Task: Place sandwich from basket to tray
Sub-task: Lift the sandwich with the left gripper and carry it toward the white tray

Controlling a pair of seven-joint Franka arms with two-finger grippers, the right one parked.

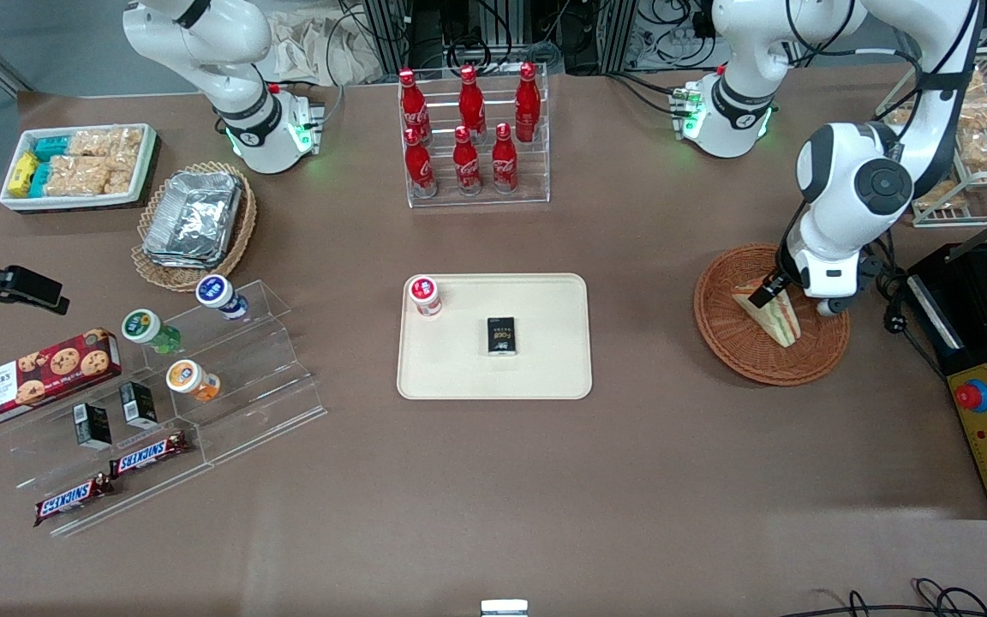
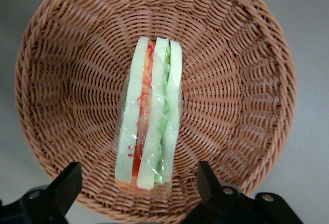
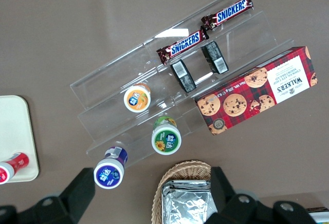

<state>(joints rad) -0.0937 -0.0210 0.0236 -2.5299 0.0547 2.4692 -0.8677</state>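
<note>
Two jaws of the gripper (image 2: 136, 183) stand apart, flanking the sandwich (image 2: 149, 116) in the basket (image 2: 247, 80).

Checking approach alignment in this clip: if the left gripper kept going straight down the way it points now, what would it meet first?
Most likely the sandwich. The gripper hangs open over the basket, fingers either side of the wedge's near end. How high it hangs is unclear.
</note>
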